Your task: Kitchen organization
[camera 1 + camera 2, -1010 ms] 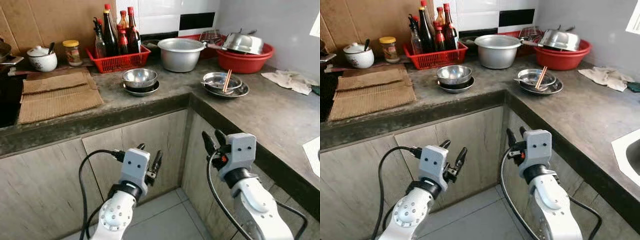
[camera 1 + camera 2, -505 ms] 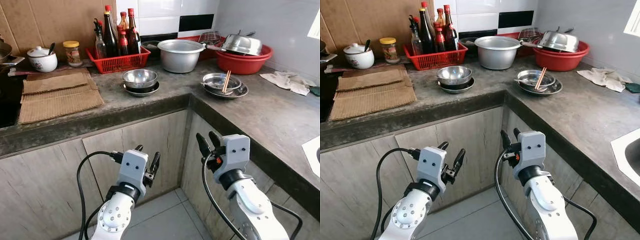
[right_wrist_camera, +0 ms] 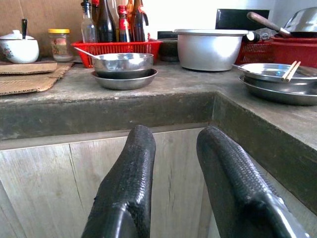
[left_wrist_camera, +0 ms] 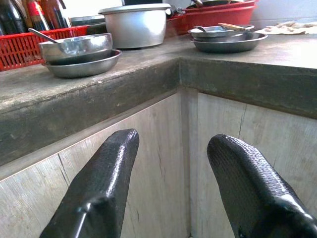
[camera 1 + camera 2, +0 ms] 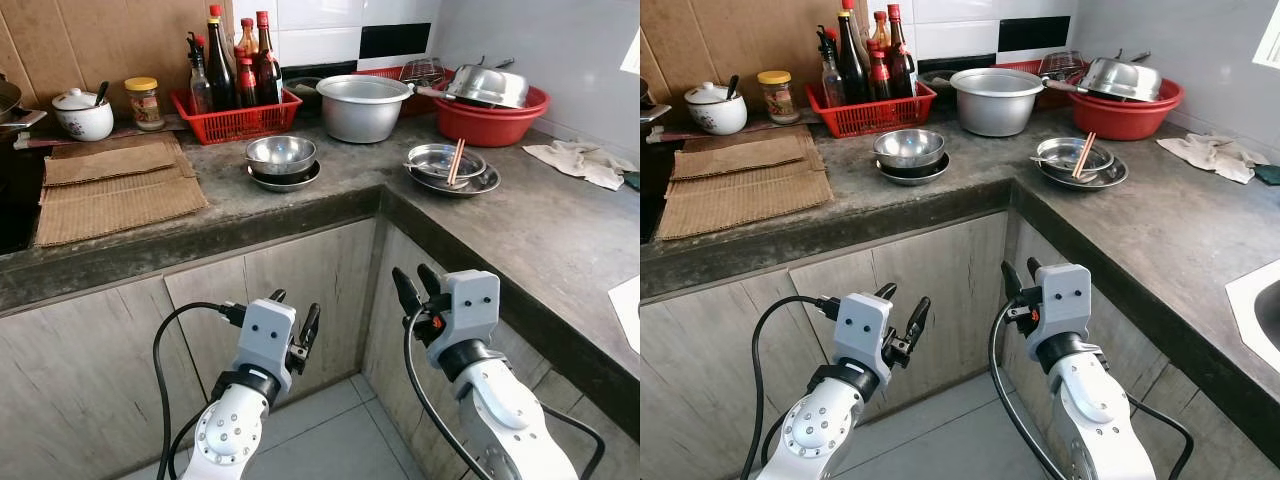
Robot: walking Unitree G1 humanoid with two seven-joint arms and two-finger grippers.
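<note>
A steel bowl (image 5: pixel 280 153) with a spoon sits on a steel plate (image 5: pixel 285 181) on the grey L-shaped counter (image 5: pixel 560 235). To its right, stacked steel dishes (image 5: pixel 447 165) carry a pair of chopsticks (image 5: pixel 455 160). An aluminium pot (image 5: pixel 362 107) stands behind them. Both arms are held short of the counter edge, in front of the wooden cabinet doors (image 5: pixel 300 270). My left gripper (image 5: pixel 296 305) is open and holds nothing. Just as bare, my right gripper (image 5: pixel 411 274) is open and sits near the inner corner. Both wrist views look across the counter edge past the left gripper (image 4: pixel 173 141) and the right gripper (image 3: pixel 176 133).
A red basket of sauce bottles (image 5: pixel 236 118), a jar (image 5: pixel 145 103) and a white lidded pot (image 5: pixel 84 115) line the back wall. A red basin (image 5: pixel 490 118) holds a pan. Cardboard mats (image 5: pixel 115 190) lie at the left, a cloth (image 5: pixel 582 162) at the right. Tiled floor (image 5: pixel 330 440) lies below.
My right gripper has drifted slightly left and down over the last second. The left arm and the things on the counter have stayed put.
</note>
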